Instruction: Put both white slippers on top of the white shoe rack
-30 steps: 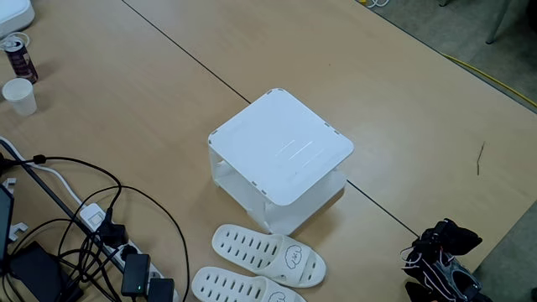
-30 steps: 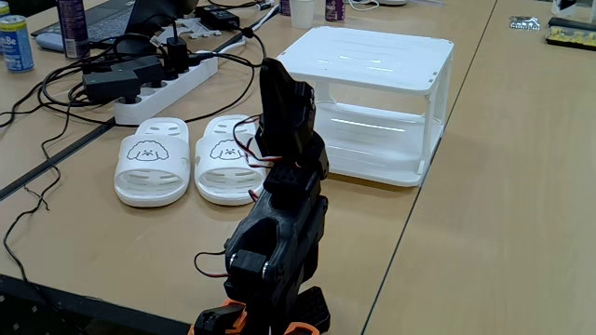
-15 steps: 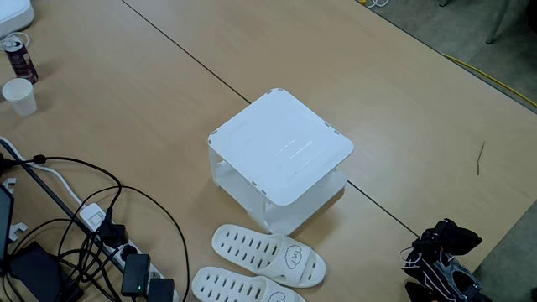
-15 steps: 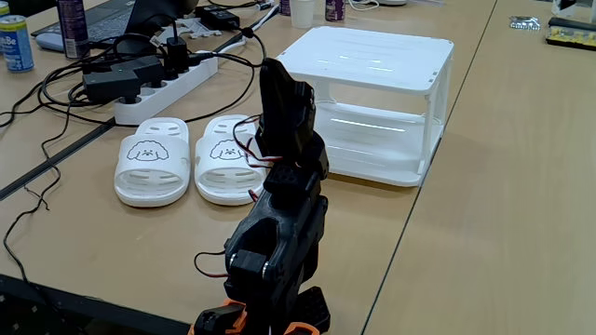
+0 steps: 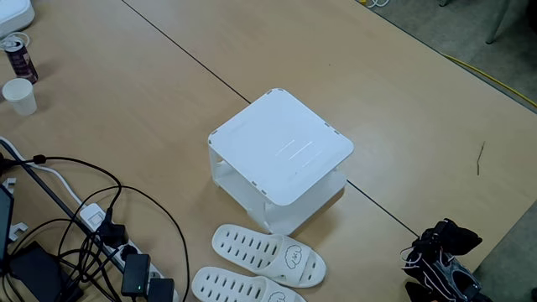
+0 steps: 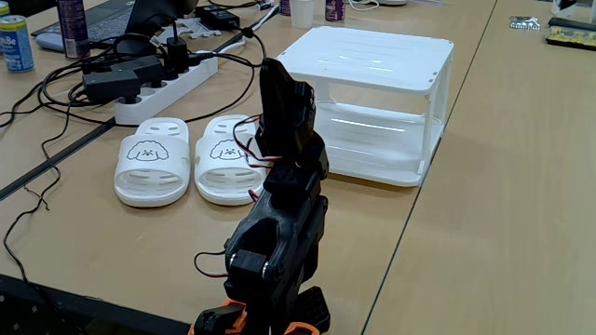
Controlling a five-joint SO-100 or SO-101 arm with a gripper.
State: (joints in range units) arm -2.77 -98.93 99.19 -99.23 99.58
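Note:
Two white slippers lie side by side on the wooden table, one (image 5: pixel 267 254) (image 6: pixel 226 158) close to the rack's open side, the other (image 5: pixel 243 287) (image 6: pixel 152 160) beyond it. Each has oval slots and a small drawn face. The white shoe rack (image 5: pixel 281 147) (image 6: pixel 372 56) stands upright with nothing on its flat top. My black arm is folded at the table's edge. Its gripper (image 6: pixel 279 79) (image 5: pixel 457 235) points up, well apart from slippers and rack. Its fingers show no gap and hold nothing.
A power strip (image 6: pixel 163 88) (image 5: pixel 138 273) with tangled black cables lies just beyond the slippers. A paper cup (image 5: pixel 18 95) and a drink can (image 5: pixel 18 57) stand at the far left. A blue can (image 6: pixel 11 42) stands behind the cables. The table edge runs beside the arm.

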